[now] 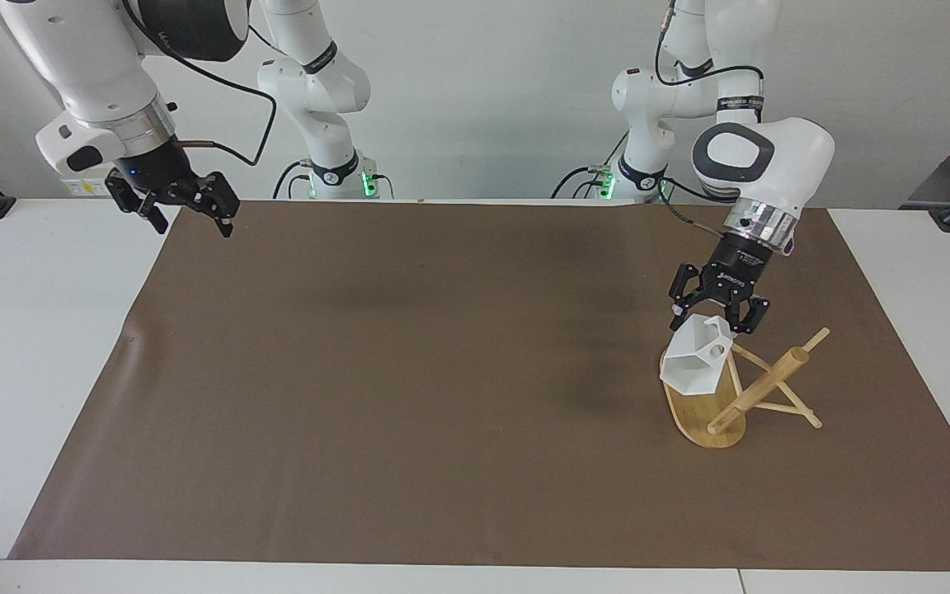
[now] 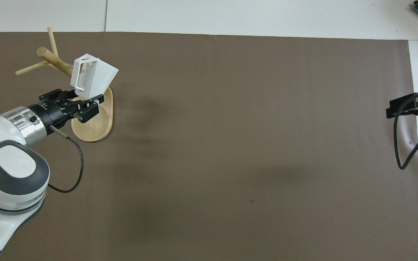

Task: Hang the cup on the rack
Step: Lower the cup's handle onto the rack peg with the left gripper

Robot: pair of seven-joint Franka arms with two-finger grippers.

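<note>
The white faceted cup hangs tilted in the air over the rack's oval base, its open rim turned away from the robots. My left gripper is shut on the cup's upper edge by the handle. The handle's long, angular hole sits close to a thin peg of the bamboo rack; I cannot tell whether they touch. From overhead the cup covers part of the rack, with the left gripper beneath it. My right gripper waits open at its own end of the table.
A brown mat covers most of the white table. The rack stands at the left arm's end of the mat. The right gripper shows overhead at the mat's edge with its cable looping down.
</note>
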